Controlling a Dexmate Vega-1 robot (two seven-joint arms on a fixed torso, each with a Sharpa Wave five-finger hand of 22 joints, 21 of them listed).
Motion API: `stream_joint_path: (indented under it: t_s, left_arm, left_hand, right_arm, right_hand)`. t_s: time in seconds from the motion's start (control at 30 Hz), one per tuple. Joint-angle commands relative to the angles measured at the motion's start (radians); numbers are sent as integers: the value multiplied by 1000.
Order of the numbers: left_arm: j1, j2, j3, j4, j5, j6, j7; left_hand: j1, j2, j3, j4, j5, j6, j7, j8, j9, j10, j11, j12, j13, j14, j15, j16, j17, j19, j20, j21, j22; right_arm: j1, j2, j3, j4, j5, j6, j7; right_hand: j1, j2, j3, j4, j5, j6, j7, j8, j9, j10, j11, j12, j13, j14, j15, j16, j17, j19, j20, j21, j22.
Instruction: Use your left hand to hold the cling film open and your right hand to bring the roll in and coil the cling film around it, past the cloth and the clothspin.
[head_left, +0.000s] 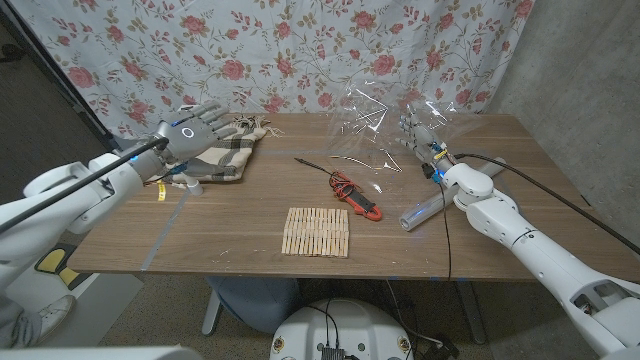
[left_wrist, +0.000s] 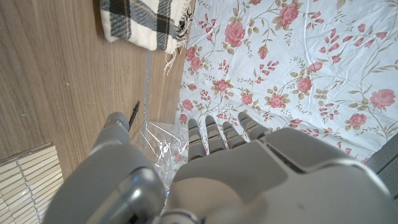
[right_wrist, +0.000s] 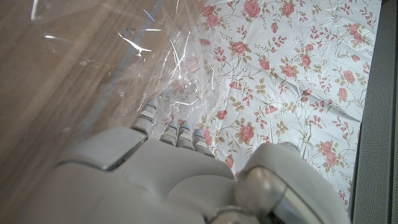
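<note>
Left robot hand (head_left: 196, 128): raised above the plaid cloth (head_left: 222, 150) at the far left of the wooden surface (head_left: 230, 225), fingers extended and apart, grasping nothing. The left wrist view shows the same fingers (left_wrist: 214, 134) spread, with a crumpled patch of clear film beyond them.

Right robot hand (head_left: 420, 135): raised at the far right, fingers inside a lifted sheet of cling film (head_left: 375, 120) that stands up from the surface. The fingers are open and do not pinch the film; the right wrist view shows the fingertips (right_wrist: 180, 127) against the film (right_wrist: 124, 56) but no grip.

The roll (head_left: 424, 209), a clear tube, lies on the surface just beside the right forearm, apart from either hand.

A row of wooden clothespins (head_left: 316, 232) lies near the front middle. A red and black clamp meter (head_left: 362, 198) with a dark probe lies between the clothespins and the film.

No brand, label or writing is legible.

The head view gives the roll and meter; the left wrist view gives the cloth (left_wrist: 140, 22) and the clothespins' edge (left_wrist: 25, 180).
</note>
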Motion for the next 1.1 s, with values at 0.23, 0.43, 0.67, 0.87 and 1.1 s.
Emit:
stream_joint_path:
  t_s: [0.23, 0.43, 0.67, 0.87, 1.1]
  left_arm:
    - [65, -33, -16, -41, 166, 90, -17]
    - [78, -28, -33, -59, 186, 70, -69]
    - [61, -56, 20, -62, 249, 142, -106]
    - [65, -42, 12, -69, 246, 132, -163]
    - [54, -38, 44, -65, 291, 161, -236]
  left_hand:
    - [21, -12, 6, -4, 3, -7, -2, 1, 2, 6, 6, 0, 2, 9, 1, 7, 2, 18, 4, 10, 3]
    - [24, -19, 4, -3, 1, 3, -3, 5, 3, 3, 6, -1, 2, 7, 5, 5, 2, 12, 9, 7, 3]
    - [28, -29, 1, -2, -1, -33, 2, -9, 3, 2, 9, -1, 2, 8, 12, 6, 3, 11, 16, 6, 3]
    - [32, -34, -1, -1, -2, -18, 8, -1, 3, -3, 11, -3, 2, 6, 17, 5, 3, 6, 20, 4, 3]
    - [33, -37, -3, 1, -3, -21, 10, -2, 3, -2, 9, -3, 2, 4, 17, 5, 3, 1, 23, 3, 3]
  right_arm:
    - [9, 12, -7, 19, 2, 5, 11]
    - [13, 16, -11, 23, 0, 5, 11]
    - [15, 26, -13, 35, 2, 11, 12]
    - [16, 29, -14, 44, 1, 23, 17]
    - [23, 32, -17, 50, -2, 24, 21]
  right_hand:
    - [7, 4, -1, -7, 3, -4, 1, -1, 1, -2, 5, 3, -1, -7, -4, 6, 0, 1, 0, 5, 4]
    - [7, 4, -1, -7, 3, -3, 2, -1, 1, -2, 4, 3, -1, -7, -4, 6, 0, 1, 0, 5, 4]
    - [7, 4, -2, -8, 3, -3, 1, -1, 1, -3, 4, 3, -1, -7, -4, 6, 0, 0, 0, 5, 4]
    - [7, 4, -2, -8, 3, -3, 2, -1, 1, -3, 5, 3, -1, -7, -5, 7, 0, 1, -1, 5, 4]
    - [7, 4, -2, -9, 3, -3, 2, -1, 1, -3, 6, 4, -1, -7, -4, 7, 0, 1, 0, 5, 4]
